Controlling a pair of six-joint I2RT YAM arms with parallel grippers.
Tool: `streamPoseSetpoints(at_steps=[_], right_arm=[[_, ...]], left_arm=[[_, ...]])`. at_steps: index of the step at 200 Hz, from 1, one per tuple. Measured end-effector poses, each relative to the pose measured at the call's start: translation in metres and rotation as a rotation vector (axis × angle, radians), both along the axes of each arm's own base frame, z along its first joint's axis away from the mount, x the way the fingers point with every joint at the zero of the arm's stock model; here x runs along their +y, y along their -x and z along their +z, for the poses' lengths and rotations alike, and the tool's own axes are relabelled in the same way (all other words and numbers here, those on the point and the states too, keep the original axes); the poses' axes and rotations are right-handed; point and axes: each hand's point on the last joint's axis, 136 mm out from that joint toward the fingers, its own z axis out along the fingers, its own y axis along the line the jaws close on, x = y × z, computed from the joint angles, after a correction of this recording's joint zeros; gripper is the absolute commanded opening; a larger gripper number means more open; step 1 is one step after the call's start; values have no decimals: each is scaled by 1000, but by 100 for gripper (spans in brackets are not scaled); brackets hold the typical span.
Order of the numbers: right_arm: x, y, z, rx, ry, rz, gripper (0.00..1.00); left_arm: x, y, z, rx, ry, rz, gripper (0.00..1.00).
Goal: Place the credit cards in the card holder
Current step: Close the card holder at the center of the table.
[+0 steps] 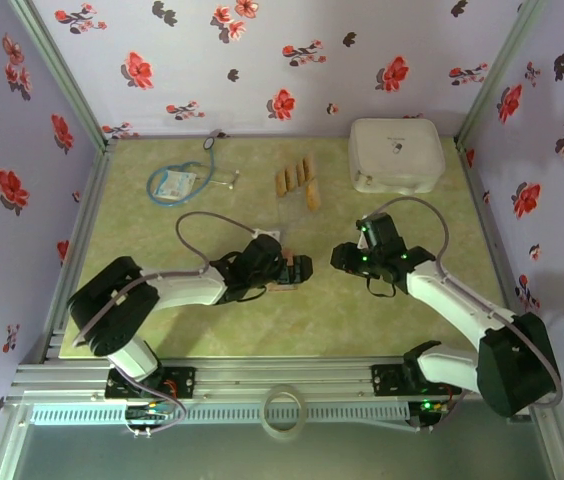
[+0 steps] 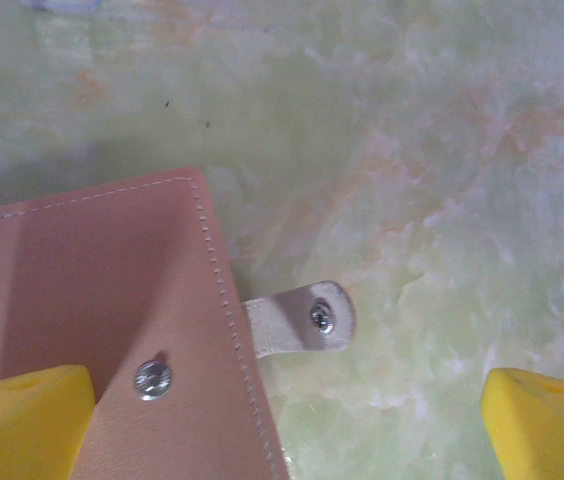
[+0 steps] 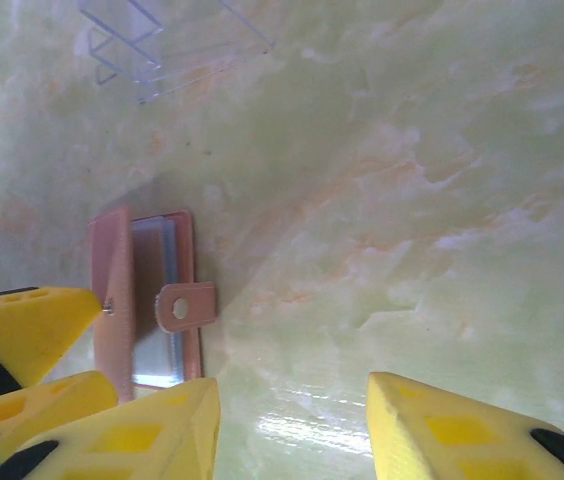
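Note:
The card holder (image 1: 284,284), a small reddish-brown wallet, lies mid-table. My left gripper (image 1: 300,268) is right over it. In the left wrist view the card holder (image 2: 92,300) takes up the lower left, its snap tab (image 2: 302,320) sticking out onto the table. The left gripper (image 2: 282,430) is wide open, with one fingertip (image 2: 22,420) over the cover. In the right wrist view the card holder (image 3: 112,270) has its cover raised, showing a greyish inside. My right gripper (image 3: 292,430) is open over bare table to its right (image 1: 344,258). The credit cards (image 1: 297,180), several tan strips, lie at the back.
A white rounded case (image 1: 394,155) sits back right and a blue-tubed stethoscope (image 1: 182,180) back left. A clear plastic stand (image 3: 162,40) is just behind the wallet. Flowered walls close in three sides.

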Motion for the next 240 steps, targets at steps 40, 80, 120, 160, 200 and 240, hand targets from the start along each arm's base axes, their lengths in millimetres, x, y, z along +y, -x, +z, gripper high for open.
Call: streamPoseSetpoints(at_steps=[40, 80, 120, 160, 200, 240], right_arm=[[34, 20, 7, 1, -19, 100, 36], [92, 23, 37, -51, -38, 233, 30], [153, 21, 48, -60, -36, 342, 22], [193, 15, 21, -19, 13, 414, 1], [182, 15, -9, 22, 91, 418, 0], [156, 16, -17, 36, 110, 379, 0]], left_arm=[[27, -19, 44, -48, 28, 63, 100], [89, -46, 76, -90, 30, 217, 100], [163, -56, 75, -76, -12, 398, 100], [193, -53, 58, -23, -67, 462, 100], [196, -47, 46, 6, -97, 446, 100], [191, -45, 31, 50, -116, 410, 100]])
